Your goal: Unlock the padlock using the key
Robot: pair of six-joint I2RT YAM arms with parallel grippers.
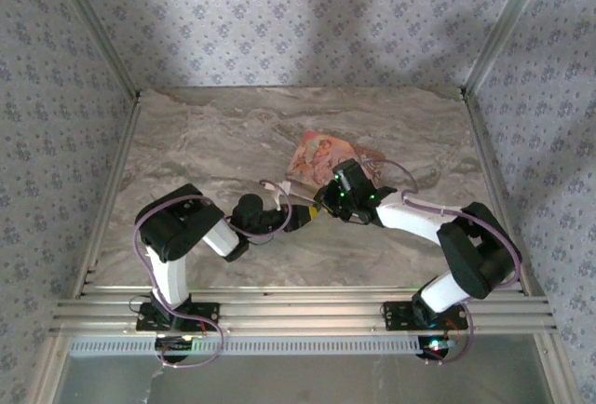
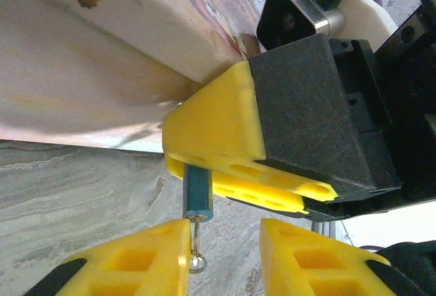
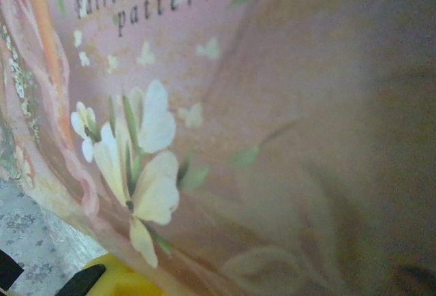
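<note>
1. Centrally, both arms are meeting over the table [image 1: 205, 143]. Bare marble is lying open to the left and toward the near edge, with the pink box [image 1: 317, 154] crowding just behind.
2. Right end effector [image 2: 184, 163] is clamping the padlock [image 2: 197, 197] beside the box's edge.
3. Left end effector [image 2: 225, 241] is standing parted. The key [image 2: 197, 236], projecting from the padlock's free end, is touching one finger's inner face.

padlock [image 2: 198, 197] top hidden in R claw [image 2: 170, 156]

Top cam high overhead, whole table [image 1: 205, 134]; L+R wrist cams v. close to shared pink box [image 3: 286, 139].
</note>
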